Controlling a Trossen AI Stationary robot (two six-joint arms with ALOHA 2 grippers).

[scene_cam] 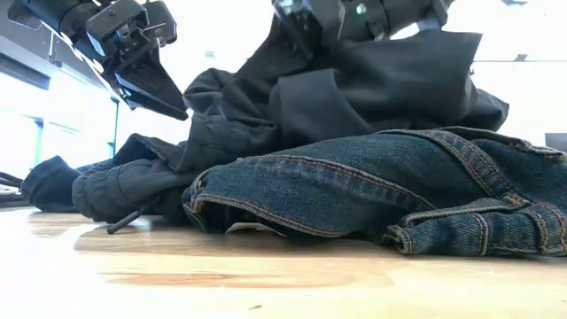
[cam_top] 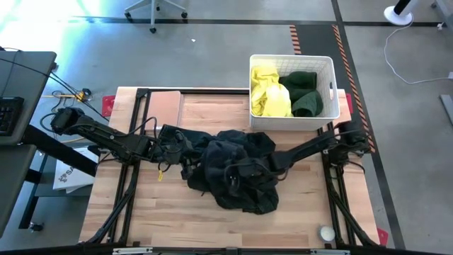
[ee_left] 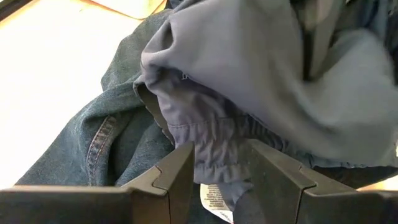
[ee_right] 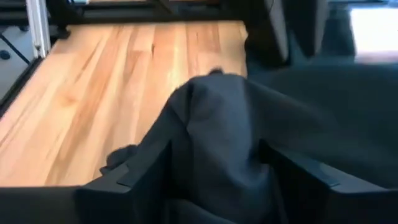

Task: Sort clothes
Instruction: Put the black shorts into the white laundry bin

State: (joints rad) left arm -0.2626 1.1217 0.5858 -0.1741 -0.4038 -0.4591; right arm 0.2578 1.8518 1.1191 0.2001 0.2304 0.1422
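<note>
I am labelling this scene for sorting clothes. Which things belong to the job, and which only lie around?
Job: black garments, jeans, yellow garment, dark green garment, white basket, left gripper, right gripper.
Lying about: small ball.

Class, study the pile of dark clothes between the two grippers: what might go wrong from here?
1. Only the right gripper has dark fabric between its fingers, in one tangled pile; pulling may stretch it rather than separate garments.
2. The jeans lie under the dark fabric and may drag along.
3. The white basket already holds yellow and green clothes; a mixed load could land there.
</note>
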